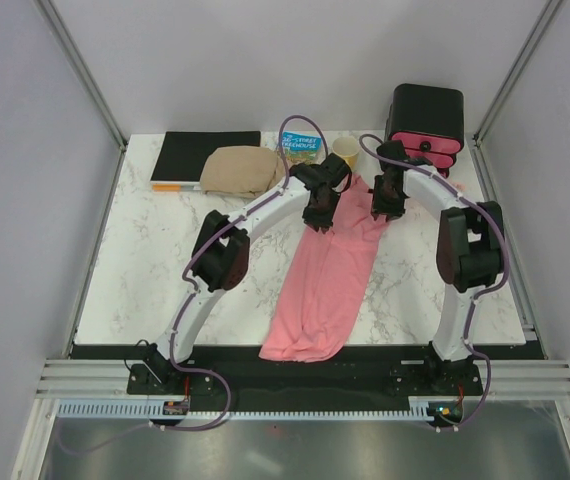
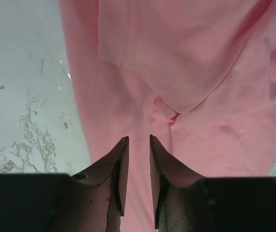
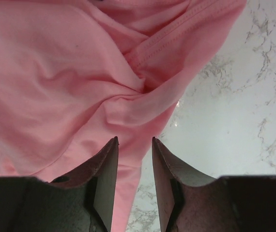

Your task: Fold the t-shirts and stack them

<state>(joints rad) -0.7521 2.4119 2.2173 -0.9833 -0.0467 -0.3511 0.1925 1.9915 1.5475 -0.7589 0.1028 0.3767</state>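
The t-shirt [image 1: 330, 270] lies lengthwise, far to near. My left gripper [image 2: 138, 140] and right gripper [image 3: 134, 140] hang over its far end, about equally close. Both have their jaws apart and grip nothing.

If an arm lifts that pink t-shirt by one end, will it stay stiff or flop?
Probably flops: the t-shirt lies in soft folds and wrinkles, so it would likely sag and hang. It looks thin, so probably light for its size. Pushed, it would likely bunch up rather than slide, since the cloth is already creased on the table.
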